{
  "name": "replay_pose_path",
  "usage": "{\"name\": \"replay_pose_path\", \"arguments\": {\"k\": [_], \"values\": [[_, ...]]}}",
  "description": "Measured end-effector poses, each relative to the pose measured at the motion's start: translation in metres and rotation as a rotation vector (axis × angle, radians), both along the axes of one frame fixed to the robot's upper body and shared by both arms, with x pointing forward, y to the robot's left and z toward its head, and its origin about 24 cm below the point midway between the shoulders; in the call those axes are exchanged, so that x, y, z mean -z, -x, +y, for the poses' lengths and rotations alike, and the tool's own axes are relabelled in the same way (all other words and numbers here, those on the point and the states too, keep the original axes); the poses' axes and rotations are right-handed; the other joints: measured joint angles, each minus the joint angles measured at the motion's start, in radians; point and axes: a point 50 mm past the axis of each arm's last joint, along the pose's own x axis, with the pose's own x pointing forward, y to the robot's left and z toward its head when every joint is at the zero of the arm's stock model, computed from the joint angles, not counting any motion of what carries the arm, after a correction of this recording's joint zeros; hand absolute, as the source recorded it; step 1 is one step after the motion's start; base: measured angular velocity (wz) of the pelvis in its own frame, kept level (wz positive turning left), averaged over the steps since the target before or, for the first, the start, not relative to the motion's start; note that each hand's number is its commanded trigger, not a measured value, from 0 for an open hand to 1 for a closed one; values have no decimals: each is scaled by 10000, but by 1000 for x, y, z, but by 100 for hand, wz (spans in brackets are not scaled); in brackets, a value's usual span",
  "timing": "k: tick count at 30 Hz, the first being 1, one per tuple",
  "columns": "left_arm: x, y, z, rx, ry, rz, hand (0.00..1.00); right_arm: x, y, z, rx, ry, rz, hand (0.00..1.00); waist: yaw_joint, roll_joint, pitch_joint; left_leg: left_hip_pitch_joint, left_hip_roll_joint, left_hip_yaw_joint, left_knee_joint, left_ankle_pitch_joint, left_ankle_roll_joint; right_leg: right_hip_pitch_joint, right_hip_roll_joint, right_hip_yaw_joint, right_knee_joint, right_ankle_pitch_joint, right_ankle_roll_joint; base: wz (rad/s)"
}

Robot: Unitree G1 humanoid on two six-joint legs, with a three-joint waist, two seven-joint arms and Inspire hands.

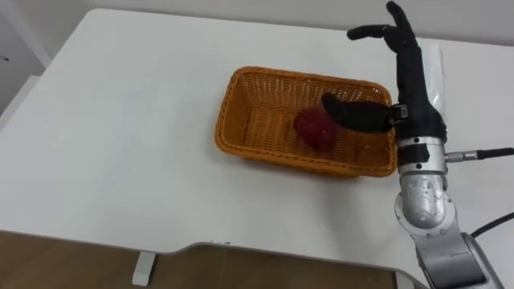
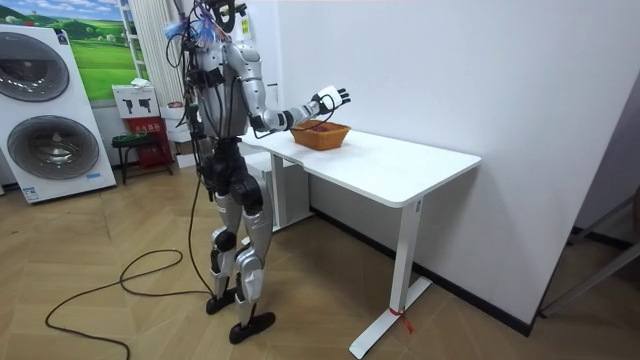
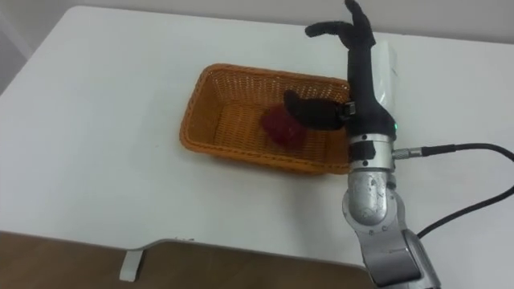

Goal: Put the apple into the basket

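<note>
Fully open, right hand (image 1: 414,87) stands upright beside basket (image 1: 230,119); apple (image 1: 314,128) lies inside.

There is one red apple (image 1: 314,128), and it lies in the one woven orange basket (image 1: 265,80). There is one white table (image 1: 120,120), which bears that single basket. One robot hand, the right hand (image 1: 409,72), shows at the basket's edge. The room view adds two white washing machines (image 2: 55,145) and one small stool (image 2: 128,143) beside them.
</note>
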Motion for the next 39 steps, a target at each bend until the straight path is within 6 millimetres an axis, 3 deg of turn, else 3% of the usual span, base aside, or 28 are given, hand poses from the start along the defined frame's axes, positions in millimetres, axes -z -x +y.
{"name": "replay_pose_path", "arguments": {"k": [13, 16, 22, 28, 30, 37, 39], "values": [[0, 0, 1, -95, -42, -23, 0, 5, 0, -5, 129, -613, 284, 0, -116, -5, -4, 99, -4, -31, 2, 5, -8, 106, -8, 25, 4, 1, -2, 0], [0, 4, 2, -191, -86, 26, 0, 4, 0, -19, 727, -776, 181, 0, -234, -11, -10, 96, -19, -40, 6, 6, -6, 110, -25, -10, 12, 1, -2, 1], [-2, 23, 15, -1000, -395, 138, 0, -13, 10, -79, 3896, -2682, -1331, 0, -647, -109, -106, 151, -27, -4, 10, 6, -6, 181, -30, -28, 9, 1, -2, 1], [-5, 54, 27, -1833, -832, 596, 0, 1, 48, -153, 8302, -4920, -2451, 0, -1193, -100, -139, 171, -30, 101, 8, 6, -5, 167, -32, 35, -2, 1, -1, -4], [-7, 64, 31, -2130, -970, 719, 0, 16, 74, -177, 10049, -5860, -2469, 0, -1430, -78, -149, 171, -24, 95, 16, 6, -6, 176, -30, 14, 12, 1, -1, -2], [-9, 69, 36, -2259, -1179, 768, 0, 64, 134, -219, 14417, -8359, -2126, 0, -1903, -72, -110, 82, -51, 130, 108, 2, -1, 150, -62, 71, 55, -5, -6, 0], [-11, 64, 40, -2227, -1319, 607, 0, 89, 155, -226, 15915, -9710, -1662, 0, -1979, -80, -106, 83, -58, 137, 47, 5, 7, 141, -56, 115, 66, -9, -2, 0]]}}
